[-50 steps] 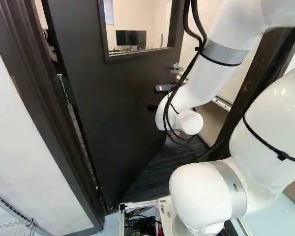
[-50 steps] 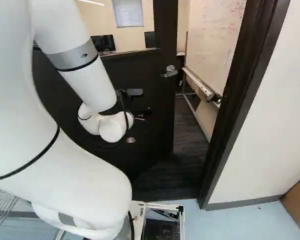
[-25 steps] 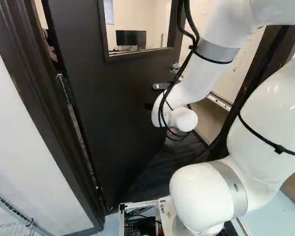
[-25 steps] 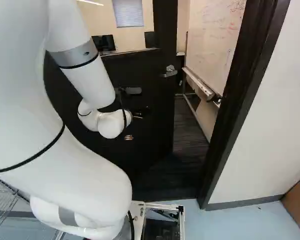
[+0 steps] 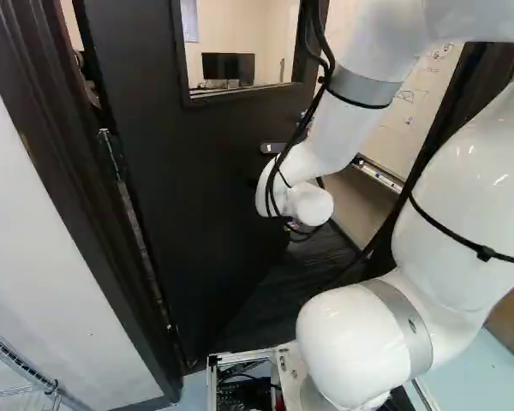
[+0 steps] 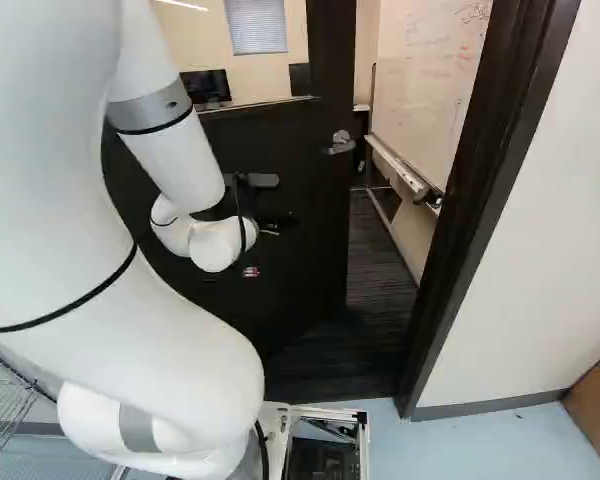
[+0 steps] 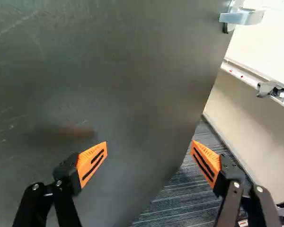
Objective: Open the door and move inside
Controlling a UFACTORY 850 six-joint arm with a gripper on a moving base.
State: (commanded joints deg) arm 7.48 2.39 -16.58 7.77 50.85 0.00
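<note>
Only my arm [image 5: 332, 137] has moved over the last half second, its wrist end drawn a little toward the hinge side; the dark windowed door [image 5: 197, 180] stands where it did, and the base likewise. That door is ajar, swung away from me, hinged at the left of the left base view; its lever handle [image 6: 341, 145] is well clear of the door frame [image 6: 470, 190], so I judge the unlatching done. My gripper [image 7: 149, 144] is released, its orange pads [image 7: 91, 163] spread wide with nothing grasped; one is ahead of the door's face, the other past its free edge, though I cannot tell whether either touches. Beyond lie striped carpet [image 6: 375, 270] and a whiteboard [image 6: 425, 80]; the base is outside the doorway, so what is left, as I judge it, is pushing the door wider and driving in.
</note>
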